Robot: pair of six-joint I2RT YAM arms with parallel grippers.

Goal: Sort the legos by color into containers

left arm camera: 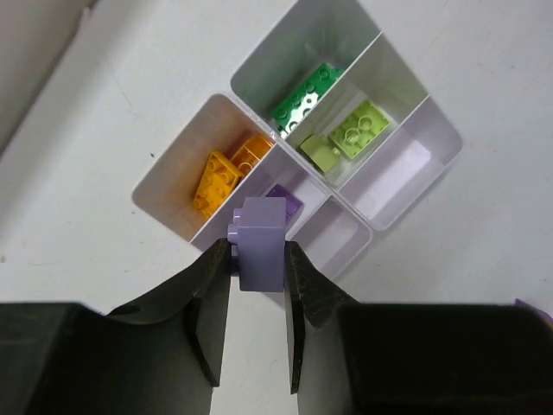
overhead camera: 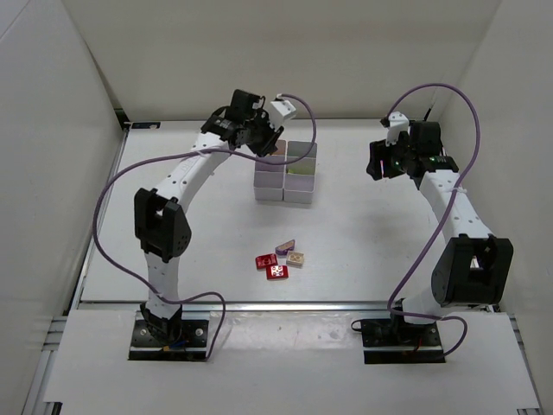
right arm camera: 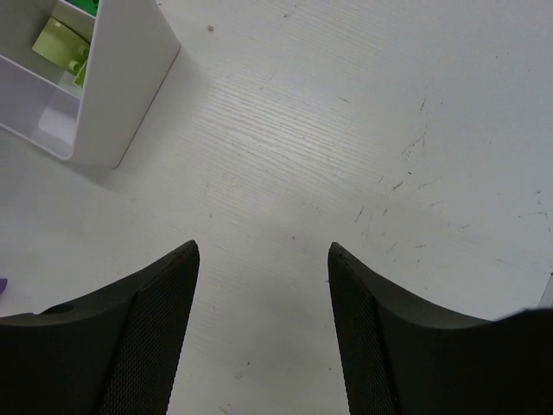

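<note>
Clamped in the jaws of the left gripper (left arm camera: 257,251), a lilac brick (left arm camera: 262,232) hung just above the purple cell of the containers (left arm camera: 169,185), close to the divider beside the orange bricks (left arm camera: 226,173), so a skewed release could have tipped it there, while the jaws of the right gripper (right arm camera: 263,251) stood apart, empty.

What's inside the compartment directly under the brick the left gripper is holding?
One purple brick shows there, mostly covered by the lilac brick clamped in the left gripper. Whatever else lies under it is hidden.
</note>
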